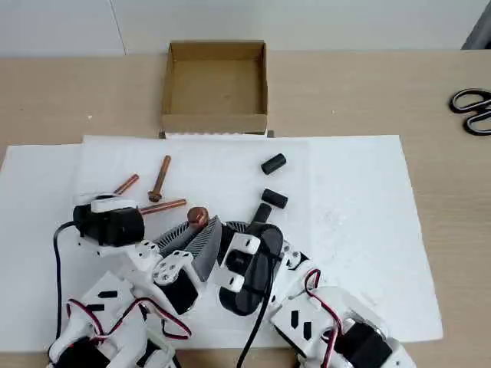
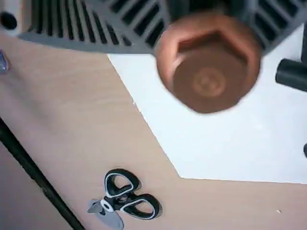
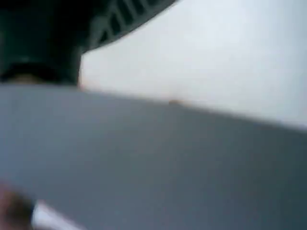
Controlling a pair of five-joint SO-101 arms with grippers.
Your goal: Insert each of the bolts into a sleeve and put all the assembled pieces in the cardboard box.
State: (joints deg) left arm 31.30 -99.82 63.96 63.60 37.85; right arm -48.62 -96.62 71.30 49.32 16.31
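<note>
Bolt (image 1: 198, 216) clenched in the left claw (image 1: 196, 228), copper hex head turned toward the wrist camera, grey ribbed fingers (image 2: 96, 24) on either side of it. Just beside it, the right claw (image 1: 257, 225) closed on a black sleeve (image 1: 263, 212), with the sleeve's end poking out at the tip. Both claw tips close together over the white paper sheet (image 1: 353, 230). Three loose bolts (image 1: 159, 178) on the paper near the left arm. Three loose sleeves (image 1: 273, 163) beyond the right claw, one farther off than the others. Cardboard box (image 1: 215, 123) on the table (image 1: 383, 92) at the paper's far edge. Scissors (image 1: 472, 111) at the table's right edge.
</note>
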